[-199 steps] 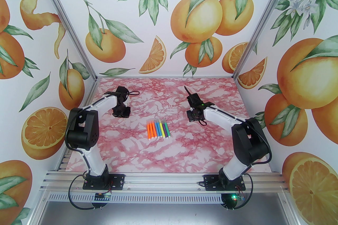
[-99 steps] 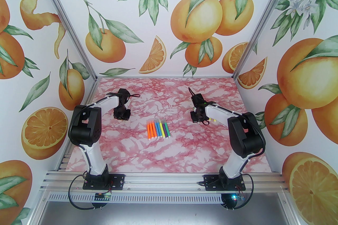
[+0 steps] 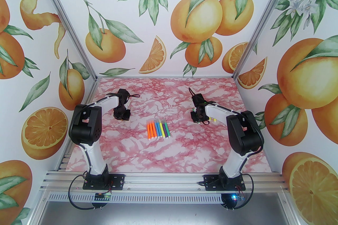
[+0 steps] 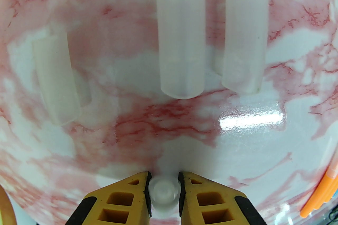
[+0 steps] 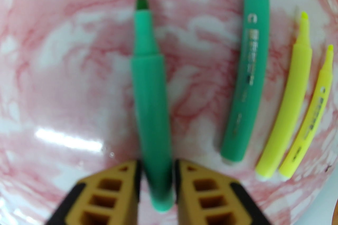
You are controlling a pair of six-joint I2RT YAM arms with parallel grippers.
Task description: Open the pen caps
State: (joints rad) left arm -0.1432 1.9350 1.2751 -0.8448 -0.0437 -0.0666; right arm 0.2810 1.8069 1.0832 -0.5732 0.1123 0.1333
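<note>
Two sorting areas are evident on the bench [image 3: 158, 155] — caps to the left, bare pens to the right. The left claw [image 4: 164, 175] stands narrow about a frosted cap [image 4: 163, 193], low over the bench and in line with three loose caps [image 4: 182, 42] lying ahead of it. Whether the jaws grip the cap or merely flank it cannot be told. The right claw [image 5: 157, 164] is likewise narrow about the tail of an uncapped green pen [image 5: 149, 81]. This lies roughly parallel to a second green pen [image 5: 248, 81] and two yellow pens [image 5: 290, 102], all tips bare; grip not determinable. Judgement: each piece is being parked with its kind. A row of capped pens [image 3: 158, 129] lies mid-bench between the arms, well apart from both — nothing appears to obstruct access to it.
</note>
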